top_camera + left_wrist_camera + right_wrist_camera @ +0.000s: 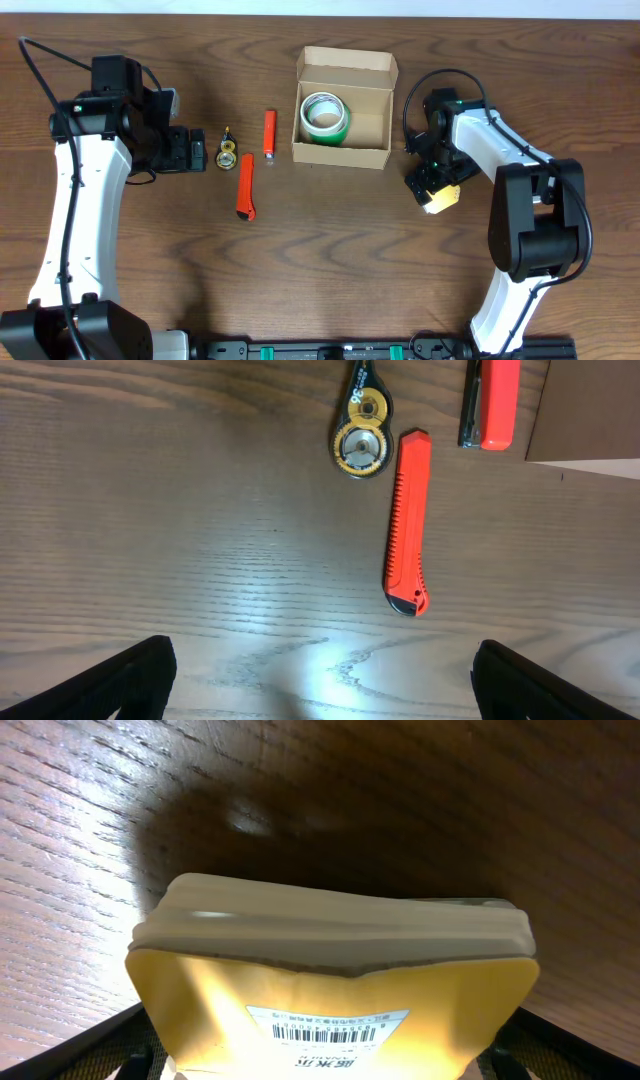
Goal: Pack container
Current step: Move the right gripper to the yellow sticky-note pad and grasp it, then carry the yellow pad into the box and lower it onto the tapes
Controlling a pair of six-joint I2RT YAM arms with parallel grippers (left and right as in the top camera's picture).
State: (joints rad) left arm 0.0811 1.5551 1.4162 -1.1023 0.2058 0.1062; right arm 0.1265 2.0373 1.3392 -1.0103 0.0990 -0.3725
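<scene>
Open container (pixel 340 155) has green tape roll (pixel 325 117) inside. Right of it, right gripper (pixel 437 190) clamps yellow packet (pixel 330 990); fingers (pixel 115 1058) mostly hidden, label cut off. Left gripper (pixel 320 680) spread wide, empty, well left of container.

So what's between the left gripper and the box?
Between the left gripper and the box, overhead view: a round gold gadget, an orange box cutter and a shorter orange tool.
</scene>
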